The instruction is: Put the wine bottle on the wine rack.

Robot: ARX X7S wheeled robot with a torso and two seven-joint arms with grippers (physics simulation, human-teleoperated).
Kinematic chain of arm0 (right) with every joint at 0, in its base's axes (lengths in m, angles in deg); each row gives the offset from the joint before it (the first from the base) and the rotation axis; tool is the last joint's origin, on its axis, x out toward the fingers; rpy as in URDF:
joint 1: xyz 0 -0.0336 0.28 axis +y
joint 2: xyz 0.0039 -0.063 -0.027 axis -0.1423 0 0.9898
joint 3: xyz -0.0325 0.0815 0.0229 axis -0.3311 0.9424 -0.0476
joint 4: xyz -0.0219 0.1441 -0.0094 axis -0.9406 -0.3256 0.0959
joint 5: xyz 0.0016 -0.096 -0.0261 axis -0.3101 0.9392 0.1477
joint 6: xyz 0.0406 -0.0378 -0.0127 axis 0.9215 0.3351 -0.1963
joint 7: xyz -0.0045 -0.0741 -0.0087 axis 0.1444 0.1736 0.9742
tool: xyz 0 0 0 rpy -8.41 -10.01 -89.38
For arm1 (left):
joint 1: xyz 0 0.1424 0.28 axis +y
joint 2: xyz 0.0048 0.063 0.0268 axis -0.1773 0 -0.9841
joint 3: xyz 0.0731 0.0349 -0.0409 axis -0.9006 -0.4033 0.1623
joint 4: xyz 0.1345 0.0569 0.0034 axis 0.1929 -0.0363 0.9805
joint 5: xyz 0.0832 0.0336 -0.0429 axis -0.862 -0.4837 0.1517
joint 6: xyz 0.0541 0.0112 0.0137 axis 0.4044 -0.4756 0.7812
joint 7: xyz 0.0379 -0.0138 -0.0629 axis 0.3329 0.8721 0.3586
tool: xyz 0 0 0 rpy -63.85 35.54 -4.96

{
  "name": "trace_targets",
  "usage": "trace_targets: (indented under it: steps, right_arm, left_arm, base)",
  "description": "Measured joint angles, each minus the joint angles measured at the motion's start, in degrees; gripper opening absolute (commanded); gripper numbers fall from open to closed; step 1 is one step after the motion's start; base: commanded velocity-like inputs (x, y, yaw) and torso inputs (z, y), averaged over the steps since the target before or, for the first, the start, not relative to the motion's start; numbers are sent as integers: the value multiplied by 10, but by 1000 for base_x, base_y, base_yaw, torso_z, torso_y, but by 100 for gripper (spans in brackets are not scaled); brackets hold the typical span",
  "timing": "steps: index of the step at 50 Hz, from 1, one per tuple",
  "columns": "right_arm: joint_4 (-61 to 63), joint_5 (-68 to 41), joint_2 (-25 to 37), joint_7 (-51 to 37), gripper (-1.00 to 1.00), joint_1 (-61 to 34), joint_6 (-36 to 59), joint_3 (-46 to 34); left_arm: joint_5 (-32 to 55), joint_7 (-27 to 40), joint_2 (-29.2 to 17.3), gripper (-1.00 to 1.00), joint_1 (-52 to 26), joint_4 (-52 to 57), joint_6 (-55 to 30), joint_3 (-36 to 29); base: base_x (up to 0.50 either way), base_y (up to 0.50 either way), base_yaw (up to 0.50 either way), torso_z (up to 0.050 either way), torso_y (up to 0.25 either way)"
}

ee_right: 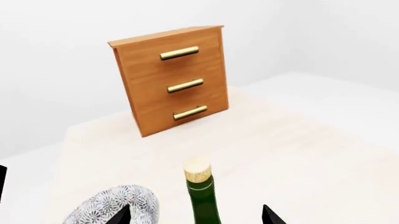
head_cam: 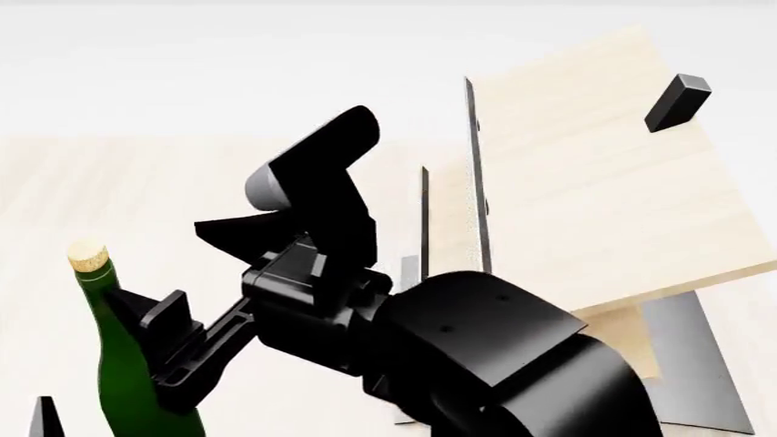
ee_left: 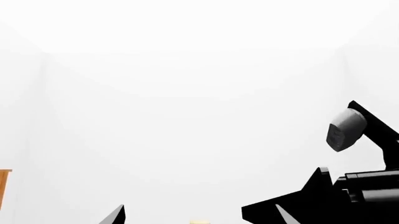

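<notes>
A: Where's everything, big to small?

B: Tabletop (ee_right: 299, 140) is pale. The wine rack (head_cam: 583, 182) fills the R side of my head view, slanted boards with black edge bars. The brown drawer cabinet (ee_right: 171, 81) is well behind, not the target. The wine bottle (head_cam: 122, 373) stands upright at my L, well apart from the rack.

A: And the tools?

B: R tool (ee_right: 196, 217) is spread wide. Its fingertips are still short of the bottle, so it has hold of nothing. L tool (ee_left: 198, 217): I only see the fingertips, far apart with nothing between them, so it's open and empty.

A: How do you do this step well?

B: I reckon I should go lower on the neck or shoulder, centre it btwn the fingers, then squeeze slowly. Glass is slick and the bottle is tall, so an off-centre pinch could tip it. The R arm also blocks much of my head view, so I'm relying on the wrist cam.

A: Any labels or writing?

B: None readable. Plain green glass, tan cork (ee_right: 197, 169), no brand visible.
</notes>
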Motion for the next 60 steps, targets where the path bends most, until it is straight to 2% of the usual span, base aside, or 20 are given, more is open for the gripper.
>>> trace_targets:
  steps: [15, 30, 42, 60]
  right_arm:
    - [-48, 8, -28, 1, 100, -16, -23, -22]
    - [-148, 24, -63, 5, 100, -48, -59, -63]
    - [-209, 3, -77, -12, 100, -64, -116, -116]
    - [-226, -44, -79, -52, 100, -72, -177, -173]
  left_arm:
    - [0, 3, -2, 100, -1, -1, -1, -2]
    - [0, 5, -4, 100, -1, 2, -4, -5]
    - [1, 7, -6, 100, -3, 3, -5, -7]
    - [2, 10, -9, 100, -4, 2, -3, -8]
  base:
    - [0, 0, 0, 0, 0]
    - [0, 0, 0, 0, 0]
    - [0, 0, 0, 0, 0]
    - [0, 0, 0, 0, 0]
